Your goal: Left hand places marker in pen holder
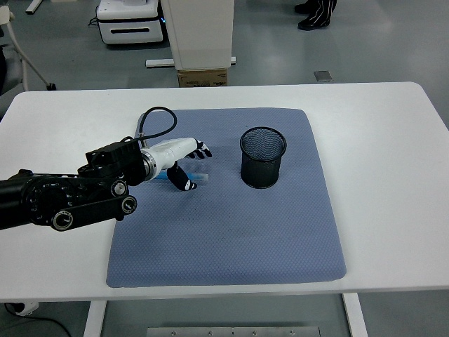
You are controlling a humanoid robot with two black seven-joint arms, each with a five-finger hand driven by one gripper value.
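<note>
I see my left hand curling its fingers around the pale blue marker, left of the black mesh pen holder.

Left hand seemingly over marker

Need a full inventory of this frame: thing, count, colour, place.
table: 1, white, across the middle of the frame
mat: 1, blue-grey, centre of the table
pen holder: 1, black mesh, upright on the mat, right of centre
marker: 1, blue, lying on the mat under the hand
cardboard box: 1, brown, on the floor beyond the table
person's feet: black shoes, top edge
left hand: 1, white with black fingertips, over the marker, grasp not clear
right arm: not in view
</note>
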